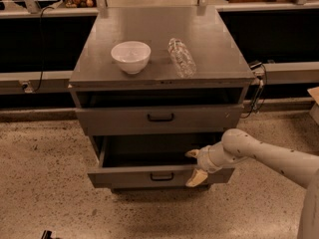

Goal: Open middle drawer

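The middle drawer [134,176] of the grey metal cabinet stands pulled out towards me, its dark inside showing. A small black loop handle [162,177] sits at the centre of its front. My gripper [195,166] is at the right part of that front, reaching in from the right on the white arm [269,156]. It is open and straddles the front's top edge, with one fingertip [192,154] inside the drawer and the other in front of the panel.
The top drawer [114,119] with its own black handle stands slightly out. A white bowl [130,56] and a clear plastic bottle [181,57] lying on its side rest on the cabinet top [219,59]. The speckled floor [45,183] surrounds the cabinet.
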Available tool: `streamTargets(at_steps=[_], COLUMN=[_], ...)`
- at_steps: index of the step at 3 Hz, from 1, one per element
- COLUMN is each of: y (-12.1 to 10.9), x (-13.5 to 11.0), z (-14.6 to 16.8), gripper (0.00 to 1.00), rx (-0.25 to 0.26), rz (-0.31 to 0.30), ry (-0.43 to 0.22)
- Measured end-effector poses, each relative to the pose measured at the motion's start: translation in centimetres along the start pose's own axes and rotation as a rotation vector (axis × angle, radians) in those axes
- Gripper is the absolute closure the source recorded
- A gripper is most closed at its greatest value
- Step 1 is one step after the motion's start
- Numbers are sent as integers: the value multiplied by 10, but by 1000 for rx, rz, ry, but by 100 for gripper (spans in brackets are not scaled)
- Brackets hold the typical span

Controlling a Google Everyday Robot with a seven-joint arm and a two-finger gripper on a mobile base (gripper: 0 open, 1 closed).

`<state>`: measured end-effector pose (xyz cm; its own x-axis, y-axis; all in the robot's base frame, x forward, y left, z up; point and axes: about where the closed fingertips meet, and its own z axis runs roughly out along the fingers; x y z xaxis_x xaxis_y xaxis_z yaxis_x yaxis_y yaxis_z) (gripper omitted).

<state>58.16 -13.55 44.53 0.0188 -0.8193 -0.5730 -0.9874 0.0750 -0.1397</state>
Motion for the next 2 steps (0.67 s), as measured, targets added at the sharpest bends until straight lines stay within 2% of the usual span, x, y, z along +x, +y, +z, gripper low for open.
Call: streamTargets(at_steps=[1,2], y=[2,2], x=[-1,-1], z=[2,2], gripper=[0,0], rx=[-6,-6], rz=[0,0], ry=[0,0])
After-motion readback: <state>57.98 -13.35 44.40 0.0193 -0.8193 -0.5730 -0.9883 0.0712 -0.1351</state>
